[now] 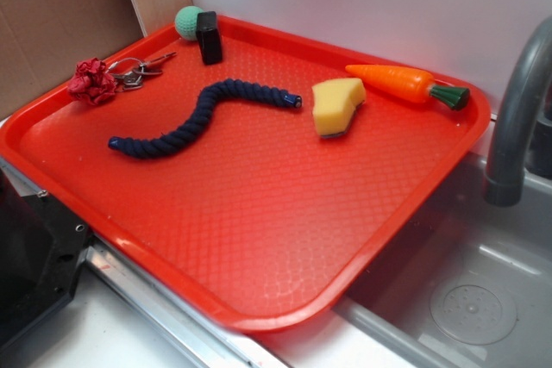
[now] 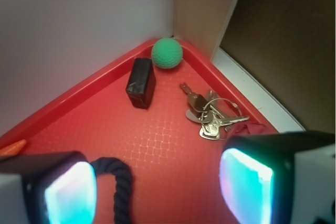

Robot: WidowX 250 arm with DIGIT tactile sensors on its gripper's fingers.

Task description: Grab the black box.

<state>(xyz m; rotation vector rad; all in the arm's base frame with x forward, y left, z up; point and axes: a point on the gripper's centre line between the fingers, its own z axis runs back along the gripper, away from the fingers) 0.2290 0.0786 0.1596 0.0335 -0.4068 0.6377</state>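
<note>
Resting partly over a steel sink (image 1: pixel 483 299), a red tray (image 1: pixel 259 239) holds everything in the scene. Counted on the tray: one black box (image 1: pixel 209 37), one green ball (image 1: pixel 188 22), one bunch of keys (image 1: pixel 138 71), one crumpled red cloth (image 1: pixel 93 81), one dark blue rope (image 1: pixel 203 115), one yellow sponge (image 1: pixel 336 105) and one toy carrot (image 1: pixel 405 84). A grey tap (image 1: pixel 513 118) rises beside the sink.

The claw (image 2: pixel 157 182) appears in the wrist view with its two fingers set wide apart, a broad gap between the lit pads (image 2: pixel 71 195); nothing lies between them, and it holds nothing. It hangs above the tray floor, clear of all the items.

The black box (image 2: pixel 140 83) lies ahead of the claw and slightly to the left of its centre line, well apart from the fingers, in the far corner of the tray (image 2: pixel 157 140) near the rim. Its long axis points away from the claw: it lies on its side, with a small end turned roughly toward the claw. The green ball (image 2: pixel 167 53) sits just beyond it, just beside or touching; which one cannot be told. The keys (image 2: pixel 207 114) lie ahead to the right, the rope (image 2: pixel 118 182) end curls just inside the left finger, and the carrot (image 2: pixel 11 147) tip shows at the far left.
</note>
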